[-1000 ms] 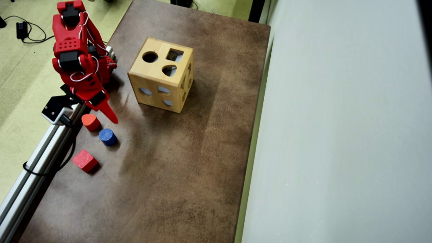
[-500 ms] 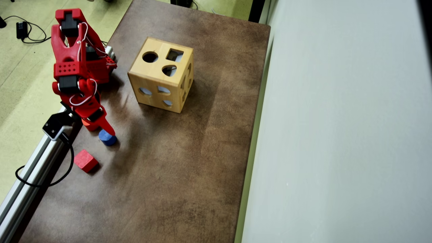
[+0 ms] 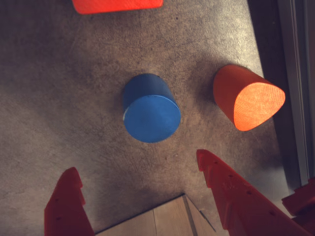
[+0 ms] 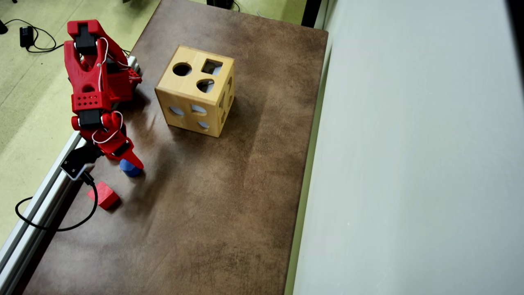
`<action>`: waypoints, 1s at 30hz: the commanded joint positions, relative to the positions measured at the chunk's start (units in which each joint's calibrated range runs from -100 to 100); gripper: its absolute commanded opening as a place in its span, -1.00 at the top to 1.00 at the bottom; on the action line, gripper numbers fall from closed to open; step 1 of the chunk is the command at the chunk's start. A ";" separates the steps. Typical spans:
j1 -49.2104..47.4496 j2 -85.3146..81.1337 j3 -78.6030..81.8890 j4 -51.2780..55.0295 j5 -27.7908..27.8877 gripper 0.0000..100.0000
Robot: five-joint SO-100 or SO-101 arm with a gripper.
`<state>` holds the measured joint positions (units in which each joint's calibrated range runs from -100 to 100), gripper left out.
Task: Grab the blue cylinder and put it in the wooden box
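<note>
The blue cylinder (image 3: 151,115) stands upright on the brown table, flat round top showing. In the wrist view it lies just beyond my red fingertips and between their lines. My gripper (image 3: 138,164) is open, jaws spread wider than the cylinder, nothing between them. In the overhead view the gripper (image 4: 132,163) hangs over the blue cylinder (image 4: 130,169) and hides part of it. The wooden box (image 4: 195,91), with cut-out holes on top and sides, stands up and to the right of the arm. A light-wood corner (image 3: 165,221), apparently of the box, shows at the wrist view's bottom edge.
A red rounded block (image 3: 248,98) stands upright just right of the cylinder in the wrist view; the arm hides it from overhead. A red cube (image 4: 103,195) sits near the table's left edge. A metal rail (image 4: 37,213) and black cable run along that edge.
The arm has reached downward in the overhead view, bringing the gripper from beside the red rounded block to over the blue cylinder. The arm now covers that block. The blocks have not moved.
</note>
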<state>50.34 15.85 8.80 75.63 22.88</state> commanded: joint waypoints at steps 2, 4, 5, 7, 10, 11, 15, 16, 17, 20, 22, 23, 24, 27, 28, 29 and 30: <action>1.44 -1.37 -1.74 0.41 0.24 0.26; 2.41 -1.45 -1.47 0.49 0.24 0.26; 3.22 -1.45 -1.38 0.57 0.24 0.26; 5.45 -1.37 -1.38 1.29 0.29 0.26; 6.35 -0.52 -1.38 0.89 0.29 0.26; 6.20 -0.43 -1.65 0.57 0.29 0.26; 5.97 -0.60 -2.27 0.49 0.98 0.26; 5.97 -0.86 -2.27 0.49 1.51 0.26; 5.97 -0.94 -2.27 0.49 2.05 0.26; 5.90 -0.26 -2.27 0.49 2.64 0.26; 5.83 -0.26 -2.36 0.49 2.64 0.26; 5.45 -0.26 -2.36 0.49 2.59 0.26; 4.78 -0.01 -2.36 0.49 2.44 0.26; 3.89 3.22 -3.44 0.49 2.10 0.26; 3.89 4.41 -4.87 0.49 2.10 0.26; 3.89 5.43 -6.48 0.49 2.10 0.26; 3.89 6.53 -8.00 0.57 2.10 0.26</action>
<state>54.58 20.93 6.64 76.43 25.13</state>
